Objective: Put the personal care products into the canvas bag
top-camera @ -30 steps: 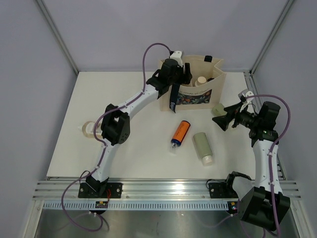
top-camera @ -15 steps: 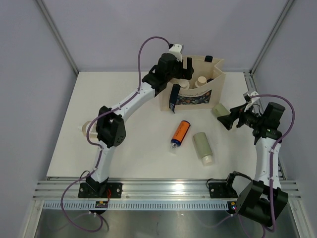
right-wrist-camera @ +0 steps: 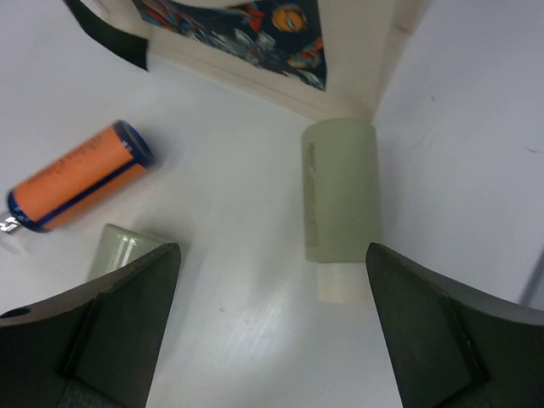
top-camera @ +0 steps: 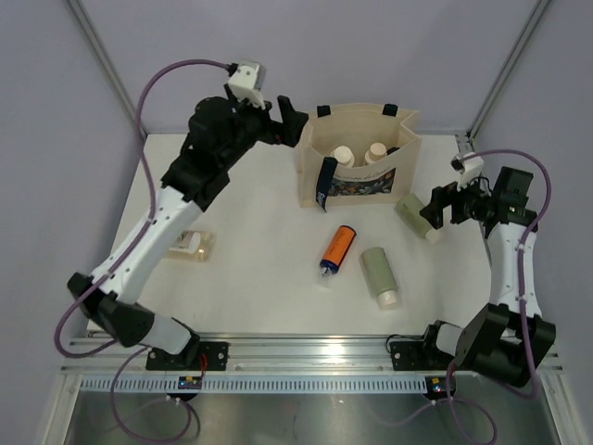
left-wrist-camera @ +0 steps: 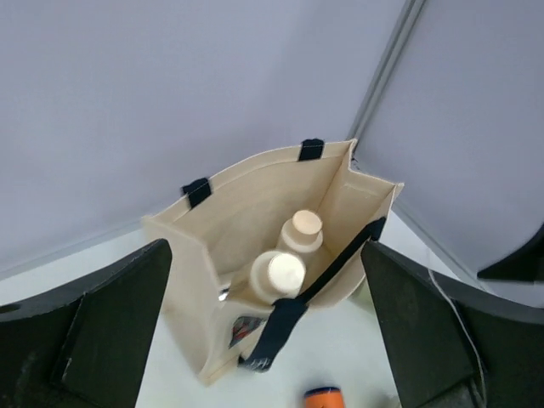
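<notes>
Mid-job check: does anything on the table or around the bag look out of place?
One navy strap of the canvas bag droops across the opening and down the printed front, where it might snag a bottle going in. The two cream bottles inside stand upright. The bottles outside lie on their sides, and nothing looks spilled.
</notes>
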`<state>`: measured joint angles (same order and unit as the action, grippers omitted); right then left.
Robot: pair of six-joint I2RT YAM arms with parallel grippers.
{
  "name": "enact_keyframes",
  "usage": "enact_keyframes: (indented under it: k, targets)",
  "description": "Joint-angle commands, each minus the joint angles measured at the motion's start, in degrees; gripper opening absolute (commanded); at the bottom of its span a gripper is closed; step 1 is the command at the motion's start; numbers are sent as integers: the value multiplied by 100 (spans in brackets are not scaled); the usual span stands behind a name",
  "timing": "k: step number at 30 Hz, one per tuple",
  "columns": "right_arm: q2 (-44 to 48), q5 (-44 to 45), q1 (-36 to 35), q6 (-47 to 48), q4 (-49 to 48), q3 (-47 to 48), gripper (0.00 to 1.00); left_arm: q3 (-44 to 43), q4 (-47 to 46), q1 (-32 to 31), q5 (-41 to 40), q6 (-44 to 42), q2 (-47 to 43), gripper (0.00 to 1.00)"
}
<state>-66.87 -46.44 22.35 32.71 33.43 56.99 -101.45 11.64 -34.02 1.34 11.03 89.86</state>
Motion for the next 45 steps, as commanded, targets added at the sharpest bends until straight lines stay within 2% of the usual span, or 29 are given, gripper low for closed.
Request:
enact_keyframes:
  k: [1,2,5,8,9,12,18,26,39,43,45]
  targets:
    - [-518,1676,-441,596,787,802,99,1523,199,229,252,-320,-1205,99]
    - [-790,1943,-555,640,892,909,100,1940,181,299,235,-381,-1843,99]
    - [-1265,2586,-854,543,876,1173,100,3532,198,370,200,-469,-3031,99]
    - [-1765,2990,-1101,535,893,1376,99,4769,400,396,147,-592,-3790,99]
    - [-1890,3009,-1145,526,911,1428,99,5001,540,396,60,-619,-4210,99]
    - [-2329,3096,-1311,517,876,1587,100,5652,716,396,-81,-681,-4705,99]
    - [-3015,3447,-1707,552,788,1815,99,6084,822,396,-299,-874,-5216,99]
    - [-3754,4476,-1795,526,533,2000,100,6409,787,396,-617,-821,-5541,99]
    - [-4325,4415,-1813,807,849,2097,100,6445,805,396,-679,-874,-5480,99]
    - [-4404,4179,-1813,869,946,2035,93,6453,796,396,-679,-874,-5436,99]
    - [-4466,4047,-1813,842,1060,2061,82,6453,805,396,-723,-865,-5418,99]
